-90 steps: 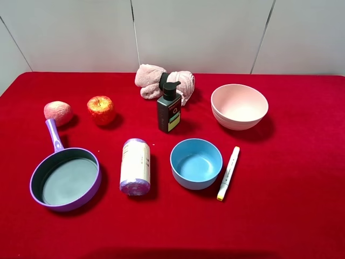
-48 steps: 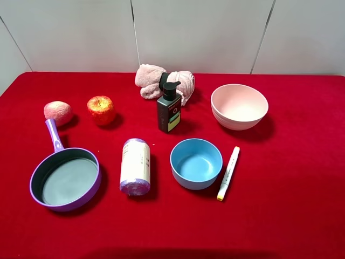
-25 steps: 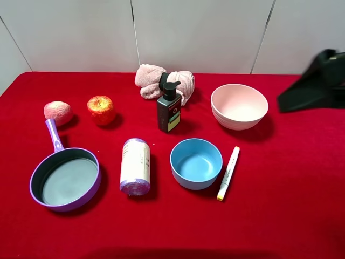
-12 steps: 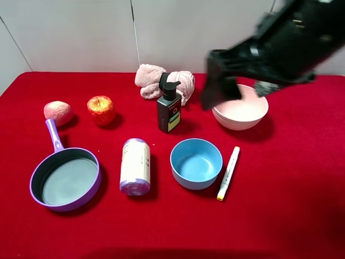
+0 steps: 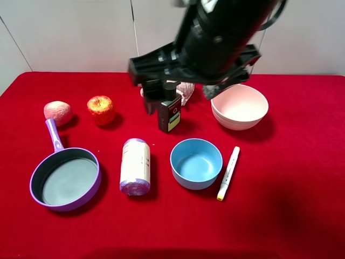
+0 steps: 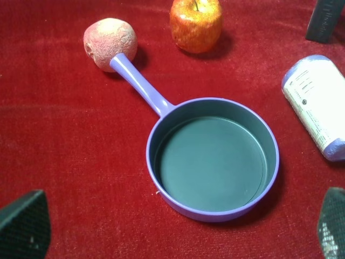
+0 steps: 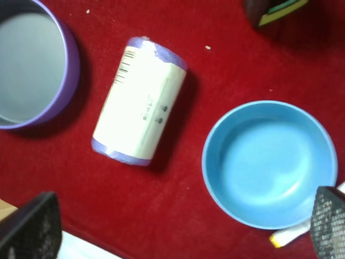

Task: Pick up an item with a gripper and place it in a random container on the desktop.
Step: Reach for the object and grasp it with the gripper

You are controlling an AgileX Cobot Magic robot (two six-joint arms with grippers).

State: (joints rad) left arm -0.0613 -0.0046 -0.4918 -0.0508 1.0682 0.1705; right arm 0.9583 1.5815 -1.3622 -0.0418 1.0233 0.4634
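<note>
The white roll [image 5: 135,166] with pale purple ends lies on the red cloth between the purple pan and the blue bowl. It also shows in the right wrist view [image 7: 140,108] and the left wrist view [image 6: 318,105]. The pale pink bowl [image 5: 237,120] stands empty at the back right. My right gripper [image 5: 181,94] hangs high above the bottle on its thick black arm, open and empty; in its own view [image 7: 180,224] the fingertips are spread wide above the roll and blue bowl. My left gripper [image 6: 178,233] is open and empty above the pan, and is out of the exterior view.
A purple pan [image 5: 32,183] sits front left, with a peach [image 5: 57,112] and an apple [image 5: 101,109] behind it. A dark pump bottle [image 5: 169,116], a pink towel [image 5: 187,93] partly behind the arm, a blue bowl [image 5: 196,163] and a white marker [image 5: 228,172] are also there.
My right arm has swung in from the right edge and moved left across the pink bowl to above the bottle. No object on the cloth has moved.
</note>
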